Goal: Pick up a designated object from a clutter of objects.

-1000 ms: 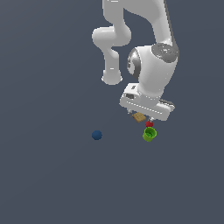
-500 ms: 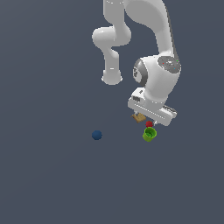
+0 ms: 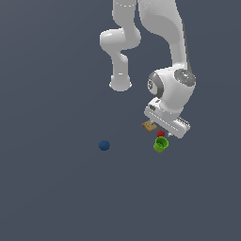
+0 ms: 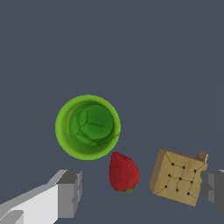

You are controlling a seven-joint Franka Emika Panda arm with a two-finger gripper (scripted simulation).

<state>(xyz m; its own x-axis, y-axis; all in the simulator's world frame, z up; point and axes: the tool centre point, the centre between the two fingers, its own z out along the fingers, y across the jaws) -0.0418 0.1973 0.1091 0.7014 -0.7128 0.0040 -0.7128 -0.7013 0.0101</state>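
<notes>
The designated object, a small dark-red strawberry-like lump point(image 4: 124, 172) point(image 3: 160, 134), lies on the floor between the green cup point(image 4: 88, 127) point(image 3: 161, 144) and the flat tan square block point(image 4: 178, 176) point(image 3: 149, 125). My gripper point(image 4: 140, 191) point(image 3: 164, 130) hangs directly above them and is open. In the wrist view, one finger point(image 4: 66, 194) is beside the red lump and the other finger point(image 4: 213, 187) is beyond the tan block, so both items sit inside the gap. Nothing is held. The blue ball point(image 3: 104, 145) lies apart, toward the exterior view's left.
The green cup stands upright with its mouth up, almost touching the red lump. The tan block has several small dots on its face. The floor is plain dark grey.
The hand has shifted a little toward the exterior view's right and come lower over the cup, lump and block. None of the objects has moved.
</notes>
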